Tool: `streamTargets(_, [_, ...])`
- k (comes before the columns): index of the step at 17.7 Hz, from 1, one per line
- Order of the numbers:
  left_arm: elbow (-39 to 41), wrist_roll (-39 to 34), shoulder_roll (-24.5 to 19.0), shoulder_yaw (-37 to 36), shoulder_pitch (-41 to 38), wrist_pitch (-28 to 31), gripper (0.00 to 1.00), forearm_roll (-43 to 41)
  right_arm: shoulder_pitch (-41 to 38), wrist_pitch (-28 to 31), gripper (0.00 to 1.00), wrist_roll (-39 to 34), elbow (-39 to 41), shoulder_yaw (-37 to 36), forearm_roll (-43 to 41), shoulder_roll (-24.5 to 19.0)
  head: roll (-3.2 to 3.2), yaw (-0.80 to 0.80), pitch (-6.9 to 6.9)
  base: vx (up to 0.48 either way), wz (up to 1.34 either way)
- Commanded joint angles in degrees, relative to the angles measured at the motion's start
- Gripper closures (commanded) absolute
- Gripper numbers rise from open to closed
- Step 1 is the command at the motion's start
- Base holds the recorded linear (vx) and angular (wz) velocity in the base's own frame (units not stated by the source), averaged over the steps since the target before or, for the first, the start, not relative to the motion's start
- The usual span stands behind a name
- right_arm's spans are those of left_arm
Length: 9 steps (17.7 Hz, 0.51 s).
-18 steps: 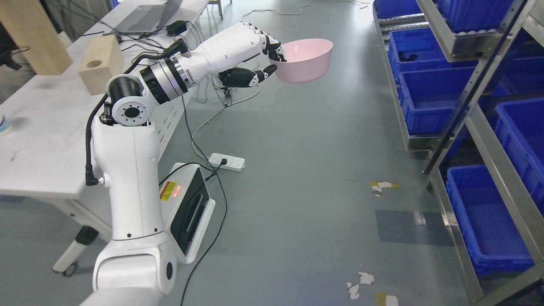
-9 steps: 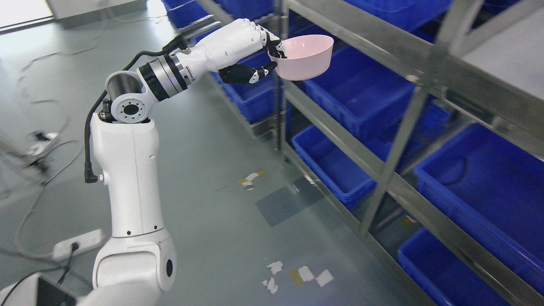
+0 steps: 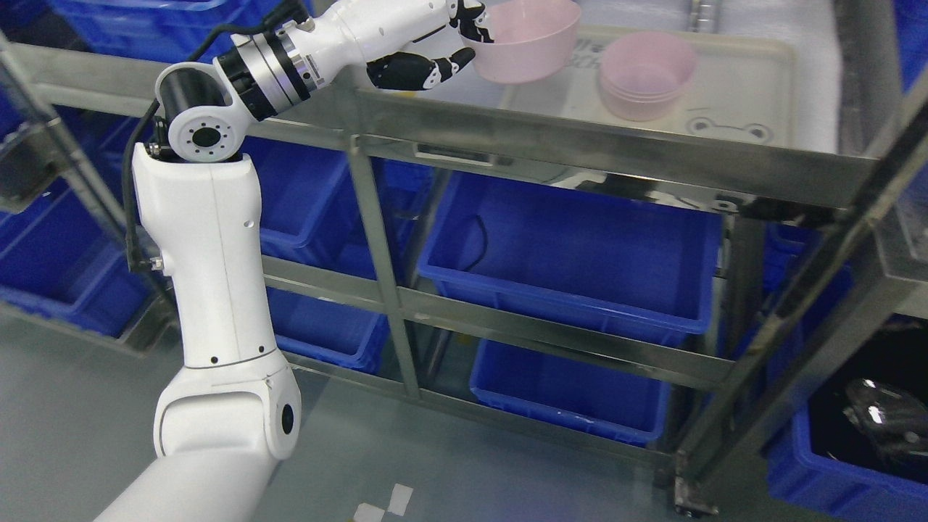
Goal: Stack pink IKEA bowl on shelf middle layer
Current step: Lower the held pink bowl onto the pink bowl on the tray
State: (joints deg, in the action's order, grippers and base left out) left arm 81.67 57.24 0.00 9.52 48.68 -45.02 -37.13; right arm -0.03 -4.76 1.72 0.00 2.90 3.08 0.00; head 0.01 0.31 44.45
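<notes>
The white left robot hand (image 3: 428, 40) with black fingertips grips the rim of a pale pink plastic bowl (image 3: 527, 40), fingers hooked inside, thumb under the outer wall. The bowl hangs upright above the front rail of the steel shelf (image 3: 580, 148), its top edge cut off by the frame. Just beside it, to the right, a stack of matching pink bowls (image 3: 647, 76) sits on a cream tray (image 3: 747, 101) with a frog face printed on it. Blue plastic bins (image 3: 573, 261) fill the lower levels. At the lower right a dark glossy object (image 3: 888, 424) is too blurred to identify.
</notes>
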Motion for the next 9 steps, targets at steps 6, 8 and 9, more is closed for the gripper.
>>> streamTargets(6, [-6.6, 0.1, -2.5, 0.3, 3.3, 0.0, 0.98, -15.6, -1.3, 0.0, 0.00, -0.2, 1.0, 0.0, 0.0, 1.0, 0.00, 0.00, -0.01, 0.074, -0.72])
streamTargets(8, [-6.6, 0.1, -2.5, 0.3, 3.5, 0.0, 0.98, -17.0, -1.3, 0.0, 0.00, -0.2, 1.0, 0.0, 0.0, 1.0, 0.00, 0.00, -0.01, 0.077, -0.36])
streamTargets(9, [-6.7, 0.1, -2.5, 0.2, 4.0, 0.0, 0.98, -17.2, -1.3, 0.0, 0.00, -0.2, 1.0, 0.0, 0.0, 1.0, 0.00, 0.00, -0.01, 0.069, -0.26])
